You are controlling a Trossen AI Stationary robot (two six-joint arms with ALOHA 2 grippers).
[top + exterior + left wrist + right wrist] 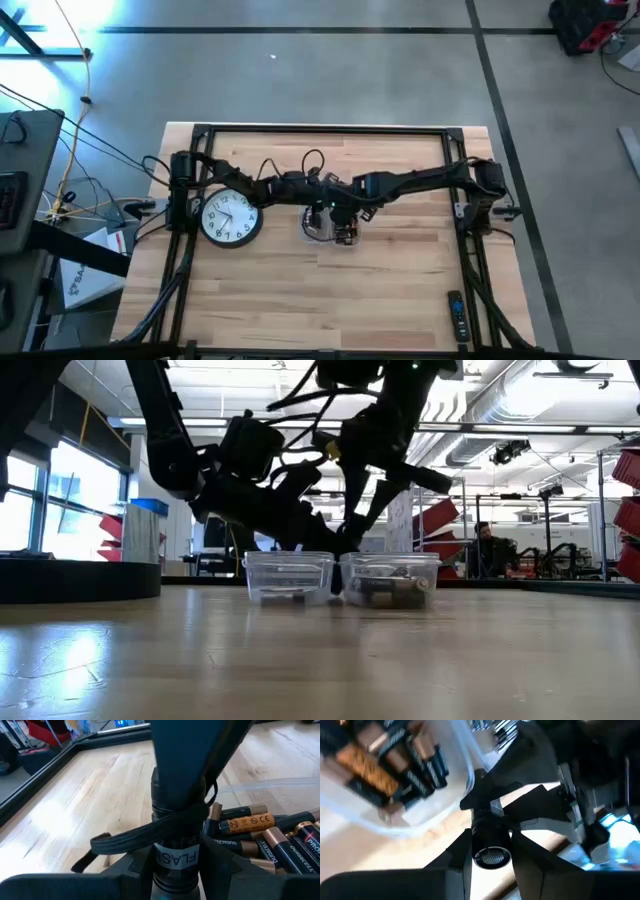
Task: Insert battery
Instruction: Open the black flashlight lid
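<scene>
1. The flashlight (175,855) sits at the middle of the high view, just right of the clock; both my pincers meet on it.
2. My left pincer (172,870) is clamped on its black barrel, where I read the letters "FLAS"; a dark strap (145,837) loops across the barrel.
3. My right pincer (491,852) is clamped on the same flashlight, whose end faces that wrist camera.
4. The batteries (265,837) lie heaped in a clear tub (390,578), just right of the flashlight in the left wrist view.
5. A second tub (288,576) stands touching the first, left of it in the low view.
6. The clock (231,217) lies left of centre on the worktop (330,290).
7. A remote (456,315) lies near the lower right corner, well apart from the rest.
</scene>
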